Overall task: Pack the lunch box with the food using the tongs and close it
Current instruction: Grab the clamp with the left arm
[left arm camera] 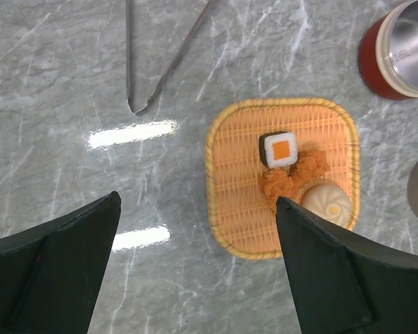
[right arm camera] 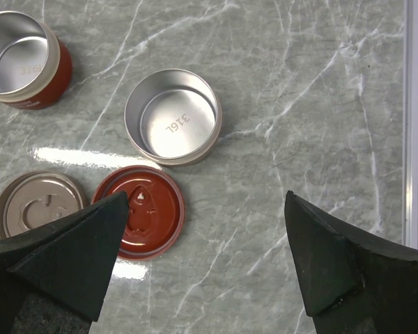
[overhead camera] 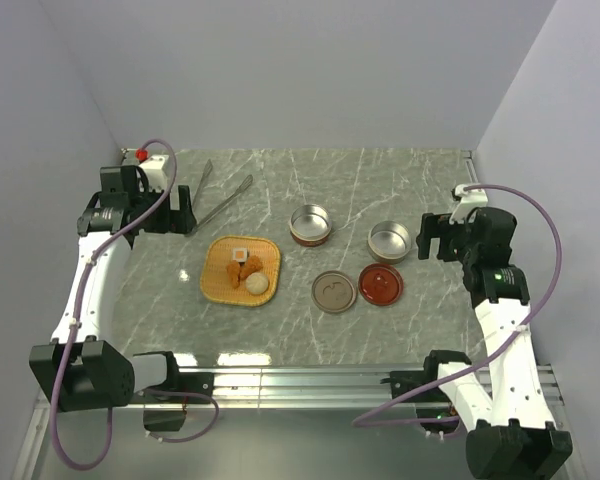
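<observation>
On table [overhead camera: 400, 180], back-left — tongs [overhead camera: 222, 205]: laid flat, not gripped.
Food [left arm camera: 292, 177]: sushi pc, nuggets, bun — set on woven tray [left arm camera: 223, 174].
Tins [right arm camera: 171, 117]: uncapped, lids [right arm camera: 143, 219] laid beside.
L gripper [left arm camera: 197, 202]: fingers spread.
R gripper [right arm camera: 207, 197]: fingers spread.

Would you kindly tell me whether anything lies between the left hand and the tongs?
Nothing visible does. The tongs lie on the bare marble table just ahead of the open left hand, their joined end nearest it; the woven tray sits off to one side.
</observation>
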Available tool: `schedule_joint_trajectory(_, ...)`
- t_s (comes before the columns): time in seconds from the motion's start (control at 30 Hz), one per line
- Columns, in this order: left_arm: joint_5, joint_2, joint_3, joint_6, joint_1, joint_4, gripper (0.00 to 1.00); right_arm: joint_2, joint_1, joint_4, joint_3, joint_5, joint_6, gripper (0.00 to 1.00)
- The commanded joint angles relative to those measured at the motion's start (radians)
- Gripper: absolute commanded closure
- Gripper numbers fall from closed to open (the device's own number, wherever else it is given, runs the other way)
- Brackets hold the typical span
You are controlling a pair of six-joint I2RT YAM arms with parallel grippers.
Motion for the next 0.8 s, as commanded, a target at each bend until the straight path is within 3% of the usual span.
schedule_joint_trajectory(0.0,-0.043,0.022,0.065,0.044,-0.004,0.001,0.01,0.022,-0.005,0.019,0.025,-0.027,0.004,0.00)
schedule_joint_trajectory(0.5,-0.048,0.248,0.193,0.280,-0.010,-0.152,0.01,0.125,-0.005,-0.033,0.083,-0.102,-0.017,0.00)
schedule_joint_trajectory(0.77,-0.048,0.402,0.190,0.303,-0.032,-0.093,0.01,0.200,-0.003,-0.051,0.116,-0.136,-0.023,0.00)
